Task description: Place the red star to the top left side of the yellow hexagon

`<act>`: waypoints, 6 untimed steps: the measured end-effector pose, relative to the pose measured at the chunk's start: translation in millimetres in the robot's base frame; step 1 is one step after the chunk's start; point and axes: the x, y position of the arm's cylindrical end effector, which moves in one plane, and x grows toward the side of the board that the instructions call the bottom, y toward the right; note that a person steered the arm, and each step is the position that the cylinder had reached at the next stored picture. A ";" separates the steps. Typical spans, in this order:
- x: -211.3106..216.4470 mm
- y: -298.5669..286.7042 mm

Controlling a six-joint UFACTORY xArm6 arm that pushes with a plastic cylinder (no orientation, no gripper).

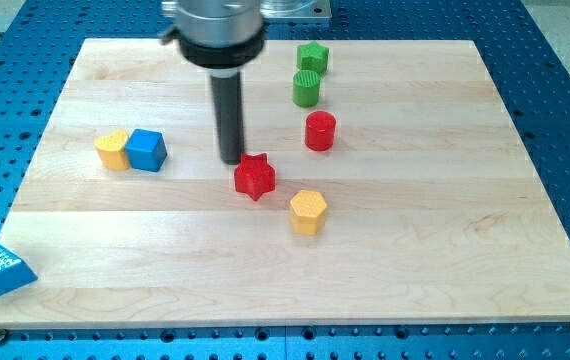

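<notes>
Item, my tip [231, 160]: lower end of a straight dark rod hung from a black-and-silver mount at the view's top; no pincer fitted, hence nothing to stand apart, together or clamped; the end meets the pale wooden board [445, 280] just beside the upper-left point of the red star, whether touching it or a hair off cannot be told. Item, red star-shaped block [254, 177]: lies near mid-board, toward the view's bottom-right of my tip. Item, yellow hexagonal block [308, 211]: lies near the star, to its bottom-right, the two apart with a strip of bare wood between. Governing relation: tip, star and hexagon fall roughly along one diagonal running from upper left to lower right, so the star already sits on the hexagon's top-left side; judged nearly or wholly placed. A further shove along that line would likely drive the star into the hexagon, so any coming move seems to call for little more than a nudge, or none. Other stock: yellow block [113, 150] touching a blue cube [147, 150] at the view's left; red cylinder [320, 131]; green cylinder [307, 88]; green block of unclear shape [313, 57]; blue triangular block [3, 269] on the board near its bottom-left corner.
</notes>
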 end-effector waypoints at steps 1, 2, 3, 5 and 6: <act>23.0 12.2; 23.0 25.9; 22.4 2.8; 31.5 60.1; 22.3 83.6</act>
